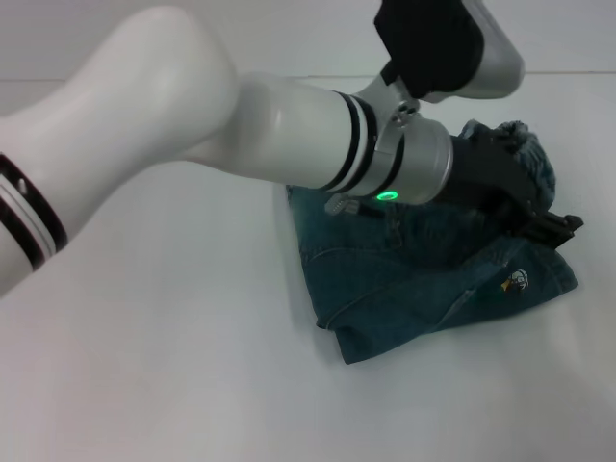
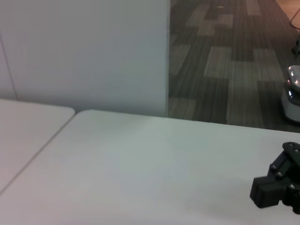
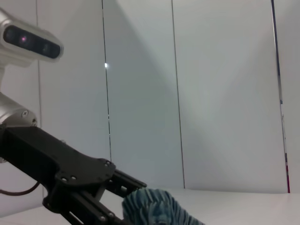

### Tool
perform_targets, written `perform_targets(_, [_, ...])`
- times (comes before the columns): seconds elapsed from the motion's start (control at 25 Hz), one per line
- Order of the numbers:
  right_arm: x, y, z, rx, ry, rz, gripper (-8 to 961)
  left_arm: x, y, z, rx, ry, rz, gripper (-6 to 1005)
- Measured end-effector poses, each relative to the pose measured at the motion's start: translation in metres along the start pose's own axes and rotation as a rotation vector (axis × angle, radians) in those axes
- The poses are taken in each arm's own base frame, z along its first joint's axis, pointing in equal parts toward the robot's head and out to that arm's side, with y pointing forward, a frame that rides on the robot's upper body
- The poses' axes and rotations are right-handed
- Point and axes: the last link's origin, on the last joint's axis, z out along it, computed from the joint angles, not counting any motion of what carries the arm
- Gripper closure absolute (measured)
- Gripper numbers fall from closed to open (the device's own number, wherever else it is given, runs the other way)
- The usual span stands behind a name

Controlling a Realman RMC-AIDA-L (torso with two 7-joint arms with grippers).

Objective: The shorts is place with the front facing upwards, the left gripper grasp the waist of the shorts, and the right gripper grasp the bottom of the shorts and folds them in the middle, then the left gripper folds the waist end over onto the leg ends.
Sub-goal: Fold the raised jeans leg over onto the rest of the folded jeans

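The shorts lie folded in a blue-green denim stack on the white table, right of centre, with a small cartoon print facing up near their right edge. A bunched, gathered part of the denim rises at the far right corner and also shows in the right wrist view. My left arm reaches across from the left, and its black left gripper is held well above the right part of the shorts, beside that bunch. The right arm is out of the head view. The leg hems are not distinguishable.
The white table stretches left and in front of the shorts. In the left wrist view there is bare tabletop, a black claw part, a white wall panel and a carpeted floor beyond the table's far edge.
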Motion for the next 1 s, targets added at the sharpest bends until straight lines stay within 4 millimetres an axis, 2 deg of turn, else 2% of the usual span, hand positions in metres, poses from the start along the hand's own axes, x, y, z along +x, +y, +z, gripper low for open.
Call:
perform_targets(0.4, [-0.001, 0.002, 0.0, -0.018, -0.009, 0.0, 953, 0.008, -0.005, -0.001, 0.028, 0.044, -0.035, 95])
perform_targets(0.88, [-0.004, 0.001, 0.0, -0.027, -0.014, 0.0, 954, -0.01, -0.017, -0.003, 0.11, -0.021, 0.038, 104])
perform_targets(1.0, [-0.005, 0.001, 0.0, -0.031, -0.012, -0.001, 953, -0.012, -0.021, -0.005, 0.117, -0.022, 0.027, 174])
